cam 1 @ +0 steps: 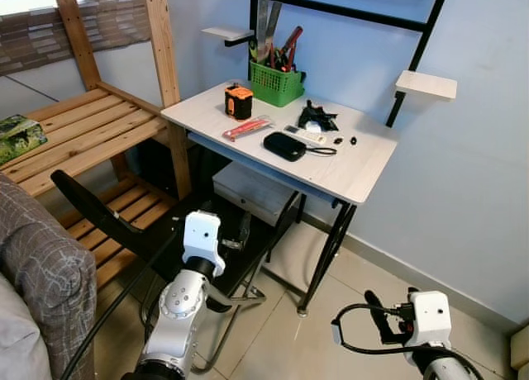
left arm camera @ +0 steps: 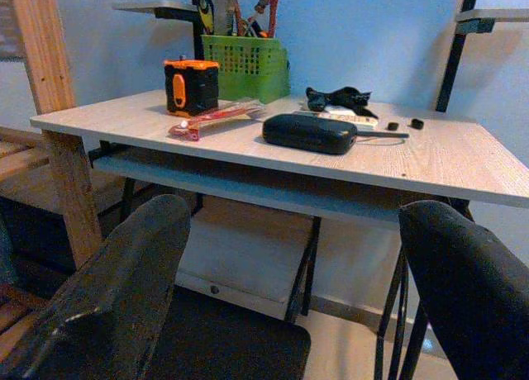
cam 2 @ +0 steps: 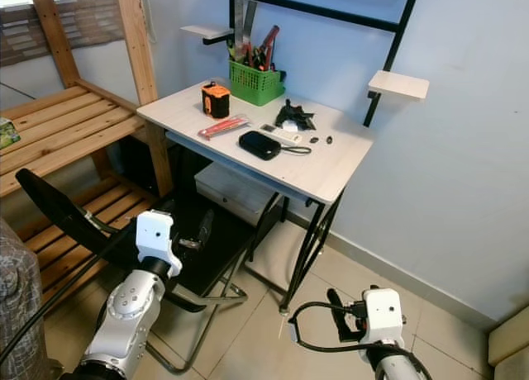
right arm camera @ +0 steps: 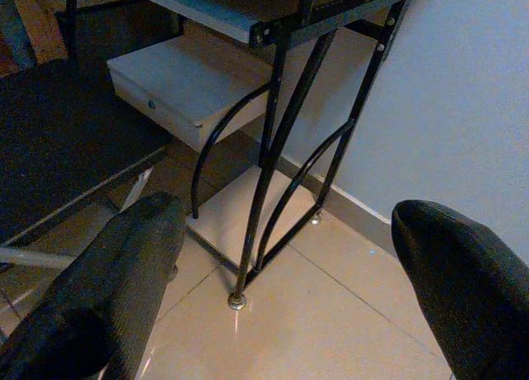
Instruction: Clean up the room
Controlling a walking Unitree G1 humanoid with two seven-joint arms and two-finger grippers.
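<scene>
A small desk [cam 1: 364,169] with a pale wood top stands against the blue wall. On it are a green basket [cam 1: 275,83] of tools, an orange and black tape measure [cam 1: 239,102], a red-handled tool [cam 1: 246,129], a black case [cam 1: 284,146], a white remote [cam 1: 306,135] and a black cloth [cam 1: 316,116]. My left gripper [left arm camera: 293,306] is open, high over a black folding chair [cam 1: 91,206] in front of the desk, and holds nothing. In the air in front of the desk and to its right, my right gripper [right arm camera: 281,289] is open and holds nothing.
A wooden shelf unit [cam 1: 83,132] stands at the left with a green book [cam 1: 16,136] on it. A grey sofa arm [cam 1: 41,273] is at the near left. A white box [cam 1: 256,190] sits under the desk. The floor is tiled.
</scene>
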